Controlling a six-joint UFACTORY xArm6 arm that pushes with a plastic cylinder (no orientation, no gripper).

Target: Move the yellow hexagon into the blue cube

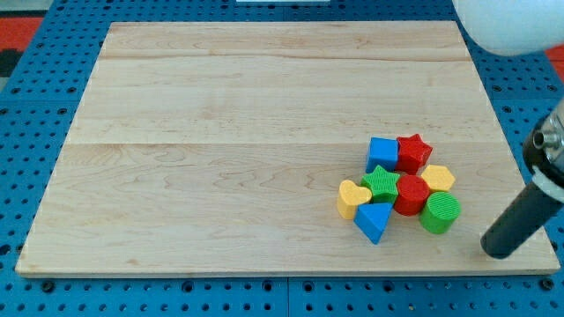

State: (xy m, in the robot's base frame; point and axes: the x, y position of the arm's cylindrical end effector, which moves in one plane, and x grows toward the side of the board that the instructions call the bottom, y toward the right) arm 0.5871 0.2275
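Observation:
The yellow hexagon lies in a tight cluster at the board's lower right, to the right of the red round block. The blue cube sits at the cluster's upper left, next to the red star. The red star and the red round block lie between the cube and the hexagon. My tip is at the end of the dark rod, to the lower right of the cluster, clear of every block. It is nearest the green cylinder.
The cluster also holds a green star, a yellow heart and a blue triangle. The wooden board rests on a blue pegboard. The board's right edge is close to my tip.

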